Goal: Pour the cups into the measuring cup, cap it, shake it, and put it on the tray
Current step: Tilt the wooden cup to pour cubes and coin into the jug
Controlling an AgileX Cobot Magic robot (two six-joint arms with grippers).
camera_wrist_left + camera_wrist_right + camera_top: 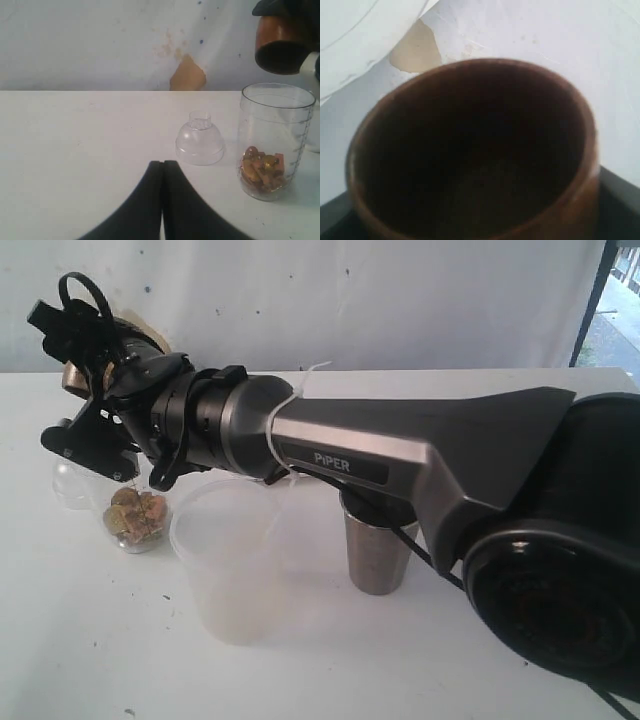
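My right gripper (92, 390) reaches across to the far left and is shut on the brown wooden cup (72, 373). It holds the cup tipped above the measuring cup (135, 517). The wooden cup (470, 150) fills the right wrist view, and its inside looks dark and empty. The clear measuring cup (275, 142) stands upright with brown and gold pieces at its bottom. A clear domed cap (200, 141) lies beside it. The steel tumbler (378, 552) stands under the right arm. My left gripper (162, 164) is shut and empty, well above the table short of the cap. The tray is out of view.
A big frosted plastic tub (225, 560) stands between the measuring cup and the tumbler. The right arm's long grey link (400, 455) spans the table above them. A white wall (100, 40) with a torn brown patch backs the table.
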